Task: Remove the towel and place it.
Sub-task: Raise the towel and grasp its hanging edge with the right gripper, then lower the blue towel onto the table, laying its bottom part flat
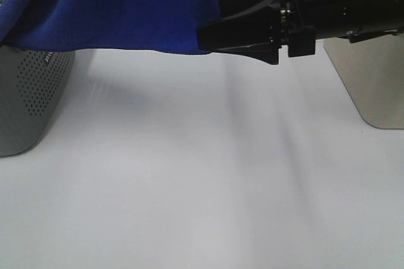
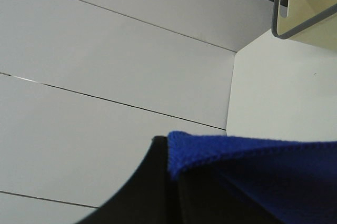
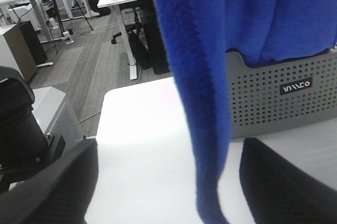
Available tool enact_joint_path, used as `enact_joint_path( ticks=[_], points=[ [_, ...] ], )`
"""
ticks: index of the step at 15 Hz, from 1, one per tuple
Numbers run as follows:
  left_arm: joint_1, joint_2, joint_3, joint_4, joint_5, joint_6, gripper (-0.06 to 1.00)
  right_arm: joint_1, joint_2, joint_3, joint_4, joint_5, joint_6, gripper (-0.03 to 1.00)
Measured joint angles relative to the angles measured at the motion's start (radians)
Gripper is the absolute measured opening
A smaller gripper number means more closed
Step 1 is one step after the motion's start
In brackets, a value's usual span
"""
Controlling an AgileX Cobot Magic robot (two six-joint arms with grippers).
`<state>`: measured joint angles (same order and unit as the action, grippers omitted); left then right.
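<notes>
The royal-blue towel hangs lifted across the upper left of the exterior view, its lower edge well above the table. One end hangs in front of the grey perforated basket. My right gripper is open at the towel's right edge. In the right wrist view the towel hangs as a strip between its two wide-apart fingers. My left gripper is out of the exterior view. Its wrist view shows a black finger pressed against a fold of the towel, so it is shut on it.
The white table spreads below the towel. The basket also shows in the right wrist view, with towel hanging in front of its rim. A beige container stands at the right edge, seen too in the left wrist view.
</notes>
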<state>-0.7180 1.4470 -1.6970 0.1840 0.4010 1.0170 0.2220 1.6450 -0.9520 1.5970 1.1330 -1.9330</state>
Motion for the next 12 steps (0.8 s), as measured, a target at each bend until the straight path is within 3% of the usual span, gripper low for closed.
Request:
enact_joint_path(
  ticks=[4, 7, 8, 11, 12],
  points=[
    [0.000, 0.000, 0.000, -0.030, 0.000, 0.000, 0.00, 0.081, 0.062, -0.082, -0.010, -0.035, 0.009, 0.73],
    [0.000, 0.000, 0.000, -0.036, 0.000, 0.000, 0.00, 0.088, 0.087, -0.105, -0.015, -0.051, 0.035, 0.68],
    [0.000, 0.000, 0.000, -0.036, 0.000, 0.000, 0.00, 0.088, 0.087, -0.105, -0.017, -0.070, 0.048, 0.59],
    [0.000, 0.000, 0.000, -0.036, 0.000, 0.000, 0.00, 0.088, 0.087, -0.106, -0.018, -0.136, 0.053, 0.07],
    [0.000, 0.000, 0.000, -0.037, 0.000, 0.000, 0.00, 0.088, 0.087, -0.106, -0.018, -0.162, 0.054, 0.02]
  ],
)
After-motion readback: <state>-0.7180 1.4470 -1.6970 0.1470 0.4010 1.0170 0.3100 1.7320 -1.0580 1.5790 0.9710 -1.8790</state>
